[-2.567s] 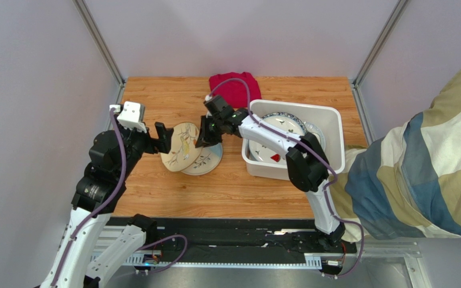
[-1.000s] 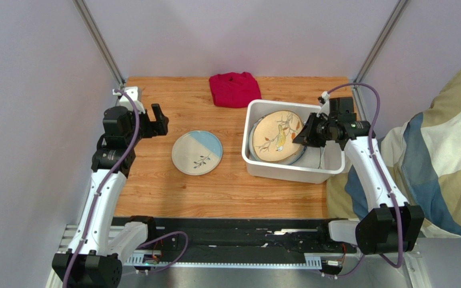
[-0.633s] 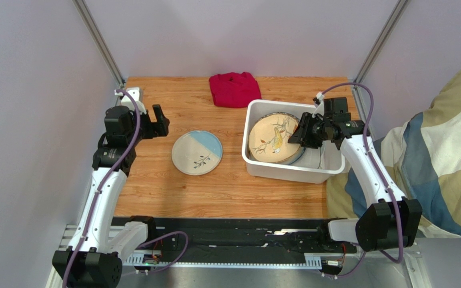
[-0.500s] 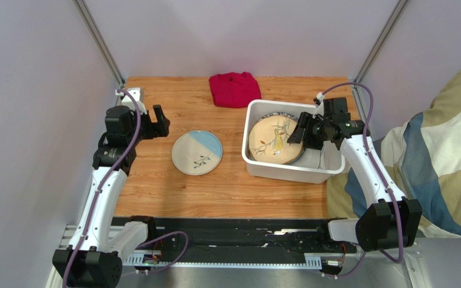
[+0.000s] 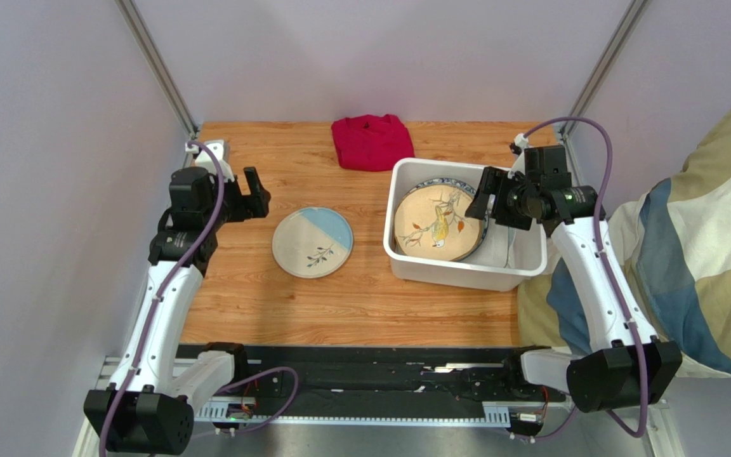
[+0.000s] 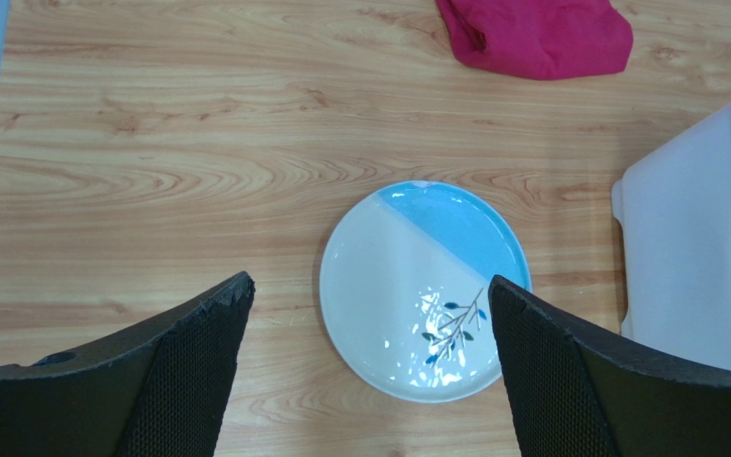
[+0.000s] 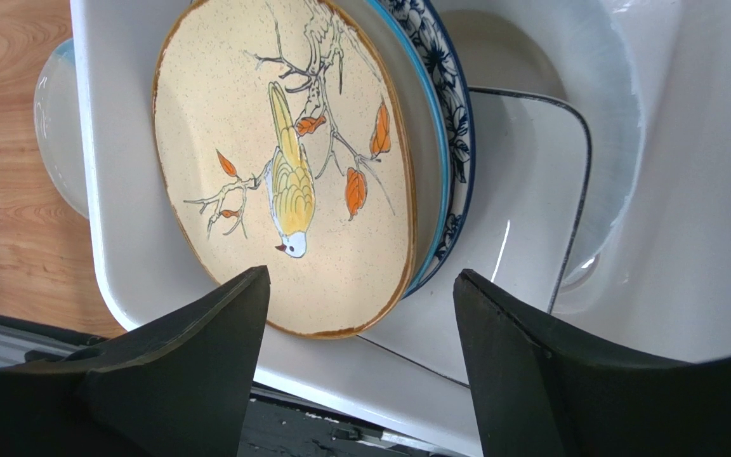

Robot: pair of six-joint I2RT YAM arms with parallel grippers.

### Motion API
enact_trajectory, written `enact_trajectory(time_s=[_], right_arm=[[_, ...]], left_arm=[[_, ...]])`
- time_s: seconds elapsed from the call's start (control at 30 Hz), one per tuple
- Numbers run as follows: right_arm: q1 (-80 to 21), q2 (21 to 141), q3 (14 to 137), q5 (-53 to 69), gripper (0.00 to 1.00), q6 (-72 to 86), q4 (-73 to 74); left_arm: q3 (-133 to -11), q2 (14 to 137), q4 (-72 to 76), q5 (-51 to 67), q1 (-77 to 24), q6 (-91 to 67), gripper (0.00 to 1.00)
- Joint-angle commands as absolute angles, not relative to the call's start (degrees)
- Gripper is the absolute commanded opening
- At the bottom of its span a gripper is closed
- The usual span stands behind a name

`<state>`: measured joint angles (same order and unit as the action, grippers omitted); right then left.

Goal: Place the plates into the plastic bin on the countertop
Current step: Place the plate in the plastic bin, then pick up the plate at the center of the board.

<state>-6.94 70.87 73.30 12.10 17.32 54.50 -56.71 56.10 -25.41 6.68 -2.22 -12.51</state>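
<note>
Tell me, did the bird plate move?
Yes. The bird plate went right, from just above the blue plate into the bin, where it now lies.

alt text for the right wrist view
A cream plate painted with a yellow bird rests on a blue floral plate inside the white plastic bin. The open right gripper frames it from below, holding nothing.

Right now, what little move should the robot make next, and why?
Probably lower the open left fingers toward the blue-and-cream plate. It is the only plate on the countertop outside the bin, and it shows between those fingers in the left wrist view. The right fingers are open over the bin, where the bird plate lies.
</note>
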Motion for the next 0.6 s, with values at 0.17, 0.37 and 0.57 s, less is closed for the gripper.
enact_trajectory(time_s=[0.17,0.37,0.57], right_arm=[[-7.12,67.85,81.03,8.43,0.75,14.41,59.33],[-7.12,67.15,83.05,16.07,0.75,16.43,55.64],[-12.64,68.55,86.39,18.63,0.75,19.07,48.18]], left_arm=[[-53.19,58.53,-25.84,1.23,-1.93,-29.32,0.95],[-43.35,59.93,-20.57,-4.73,-2.02,-39.36,0.93],[-42.89,69.33,-21.27,-9.41,-2.02,-37.36,0.89]])
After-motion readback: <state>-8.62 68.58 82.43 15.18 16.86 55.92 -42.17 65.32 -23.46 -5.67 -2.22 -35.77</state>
